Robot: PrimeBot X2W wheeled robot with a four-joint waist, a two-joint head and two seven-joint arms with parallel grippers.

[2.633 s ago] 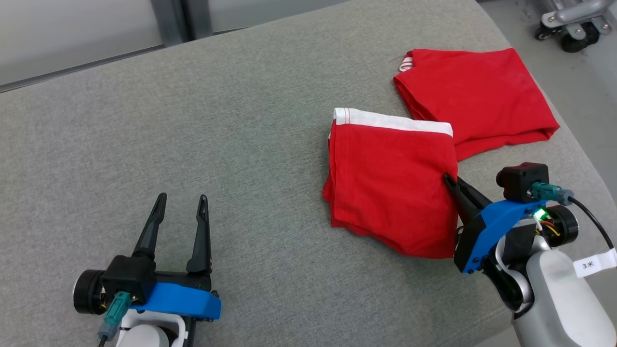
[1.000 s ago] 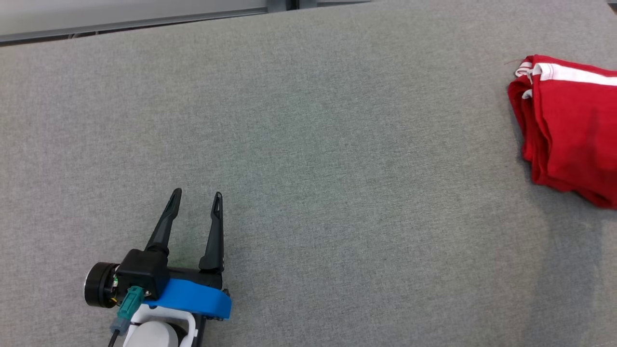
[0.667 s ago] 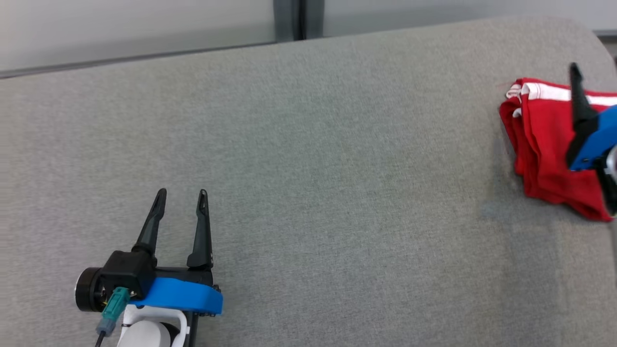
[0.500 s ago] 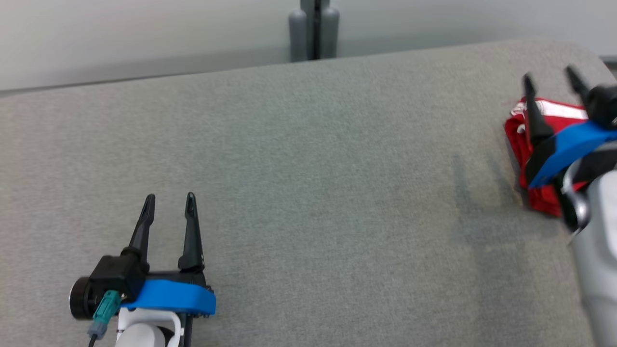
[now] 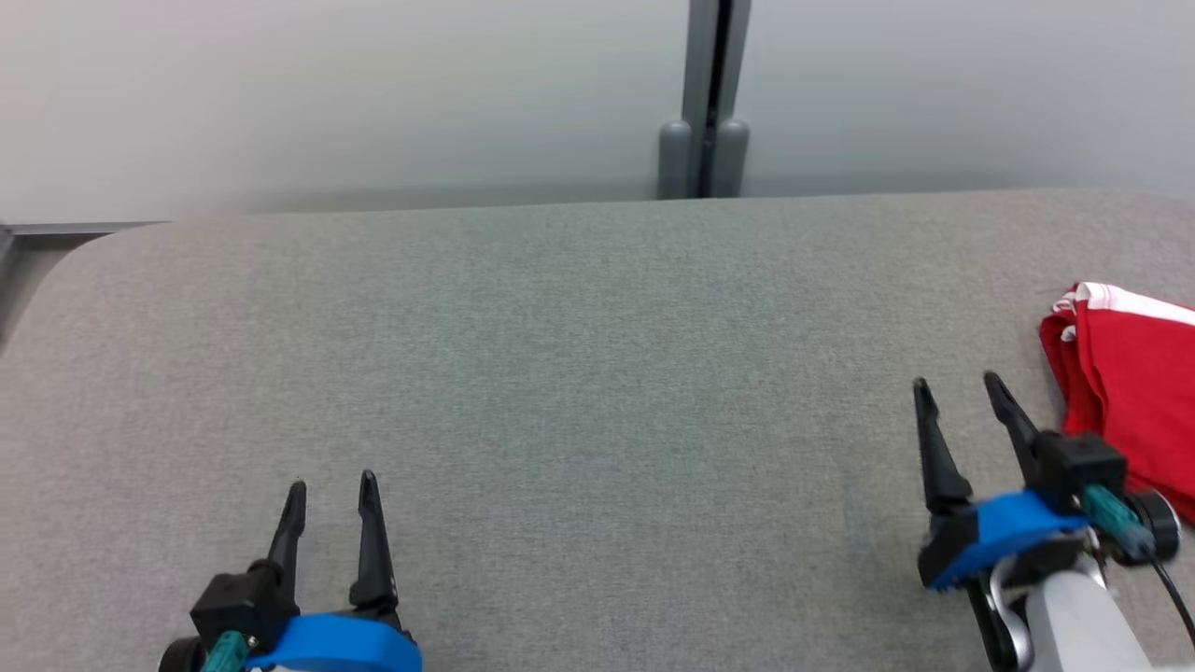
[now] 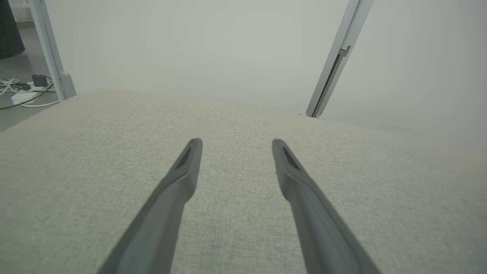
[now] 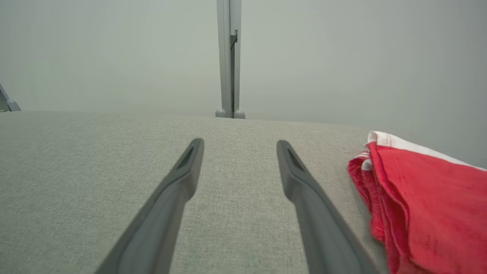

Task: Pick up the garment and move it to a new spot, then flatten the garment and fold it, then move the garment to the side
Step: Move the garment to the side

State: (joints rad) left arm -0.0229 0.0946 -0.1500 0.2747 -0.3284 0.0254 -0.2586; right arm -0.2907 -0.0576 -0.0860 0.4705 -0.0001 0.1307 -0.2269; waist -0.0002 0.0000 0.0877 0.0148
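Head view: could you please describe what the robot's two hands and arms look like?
The left hand and right hand each have two long, tapering black fingers with a slot near the tip, on a black block and a curved blue bracket. A teal plug sits at each wrist; the right one trails a black cable. The right forearm is pale grey.
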